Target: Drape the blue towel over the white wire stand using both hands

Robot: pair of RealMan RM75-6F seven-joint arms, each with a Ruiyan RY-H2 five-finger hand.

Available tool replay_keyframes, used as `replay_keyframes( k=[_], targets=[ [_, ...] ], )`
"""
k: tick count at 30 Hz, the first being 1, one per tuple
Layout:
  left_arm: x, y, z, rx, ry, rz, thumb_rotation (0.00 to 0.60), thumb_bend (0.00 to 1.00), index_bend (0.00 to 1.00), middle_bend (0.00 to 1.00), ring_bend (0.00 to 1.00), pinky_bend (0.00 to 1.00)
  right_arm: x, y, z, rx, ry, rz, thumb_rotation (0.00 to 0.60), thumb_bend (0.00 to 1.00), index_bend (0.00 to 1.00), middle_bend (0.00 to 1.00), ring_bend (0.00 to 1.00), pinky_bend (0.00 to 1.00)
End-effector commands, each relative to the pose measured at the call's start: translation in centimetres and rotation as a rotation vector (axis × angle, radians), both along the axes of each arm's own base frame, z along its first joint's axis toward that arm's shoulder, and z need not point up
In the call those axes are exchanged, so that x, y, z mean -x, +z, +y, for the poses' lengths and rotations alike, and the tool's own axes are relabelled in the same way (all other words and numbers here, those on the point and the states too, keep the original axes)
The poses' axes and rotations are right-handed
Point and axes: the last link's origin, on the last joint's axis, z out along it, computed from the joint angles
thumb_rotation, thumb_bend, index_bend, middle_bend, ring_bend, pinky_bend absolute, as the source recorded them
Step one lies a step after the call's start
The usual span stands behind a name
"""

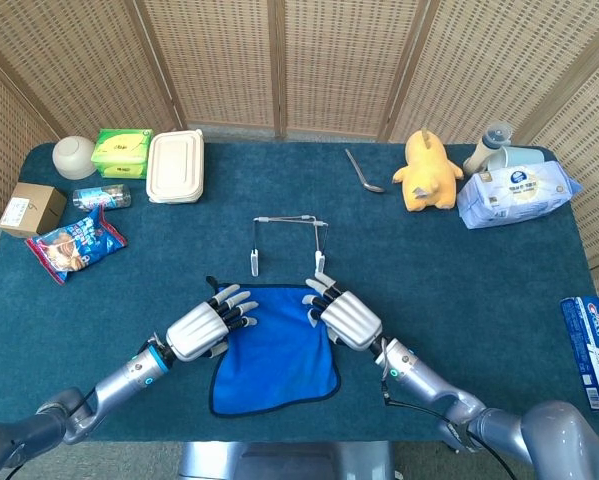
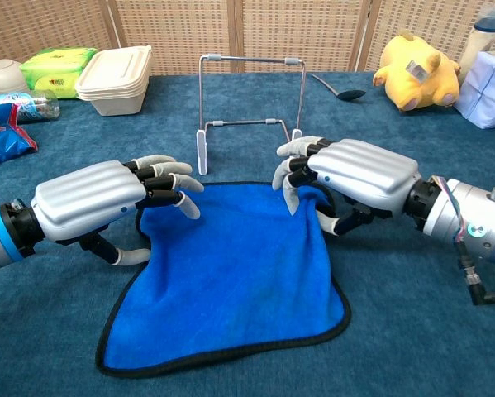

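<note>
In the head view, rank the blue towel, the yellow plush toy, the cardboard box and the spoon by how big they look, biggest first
1. blue towel
2. yellow plush toy
3. cardboard box
4. spoon

The plush toy and the box look close in size, so that pair is unsure.

Towel [image 2: 230, 281] before wire stand [image 2: 249, 99], between robot hands

The head view looks steeply down from high, taking in the whole bench [image 1: 479, 300]. The chest view sits low and close, facing forward across it. Both share the towel [image 2: 230, 281], stand [image 2: 251, 91] and hands.
</note>
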Motion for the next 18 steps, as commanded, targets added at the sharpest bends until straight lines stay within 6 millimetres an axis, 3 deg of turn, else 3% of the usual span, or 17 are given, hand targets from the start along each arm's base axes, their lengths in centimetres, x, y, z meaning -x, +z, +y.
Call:
replay_keyframes(
  k=[1, 10, 18],
  targets=[
    [-0.12, -0.11, 0.06, 0.002, 0.006, -0.007, 0.6, 0.44, 0.28, 0.17, 0.07, 0.05, 0.05, 0.04, -0.03, 0.001, -0.004, -0.002, 0.6, 0.5, 0.61, 0.29, 0.1, 0.08],
    [-0.37, -0.61, 0.12, 0.017, 0.037, -0.028, 0.6, 0.54, 0.31, 0.19, 0.08, 0.05, 0.19, 0.23, -0.2, 0.007, -0.013, -0.005, 0.6, 0.5, 0.61, 0.29, 0.1, 0.08],
    [-0.5, -0.71, 0.22, 0.024, 0.043, -0.03, 0.6, 0.58, 0.31, 0.19, 0.08, 0.05, 0.22, 0.36, -0.29, 0.013, -0.015, -0.007, 0.6, 0.5, 0.61, 0.29, 0.1, 0.08]
  ],
)
